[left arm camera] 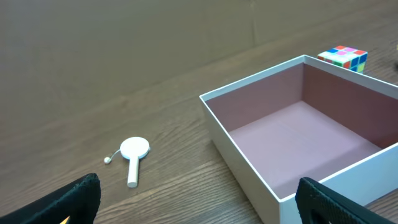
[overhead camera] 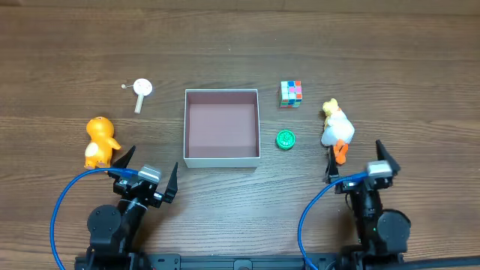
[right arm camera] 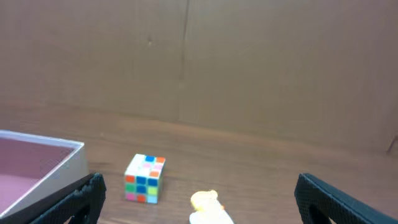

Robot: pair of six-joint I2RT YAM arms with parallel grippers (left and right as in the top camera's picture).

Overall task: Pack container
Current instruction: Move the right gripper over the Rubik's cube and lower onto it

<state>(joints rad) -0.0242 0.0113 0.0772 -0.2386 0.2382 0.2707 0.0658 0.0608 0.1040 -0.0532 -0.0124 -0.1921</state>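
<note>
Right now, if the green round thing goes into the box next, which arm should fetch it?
The right one. The green disc sits beside the container, on the side of the right gripper, which is open. The left gripper would likely have to reach across the box.

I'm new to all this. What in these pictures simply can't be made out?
- Green round thing: seen overhead only, too small to identify.
- White bird toy: the right wrist view shows only its yellow head and part of its white body; the bottom edge cuts off the rest.
- Container: in the left wrist view the right edge cuts off part of it.
- White round-headed stick: small only in the overhead view, but what it is stays unclear.
</note>
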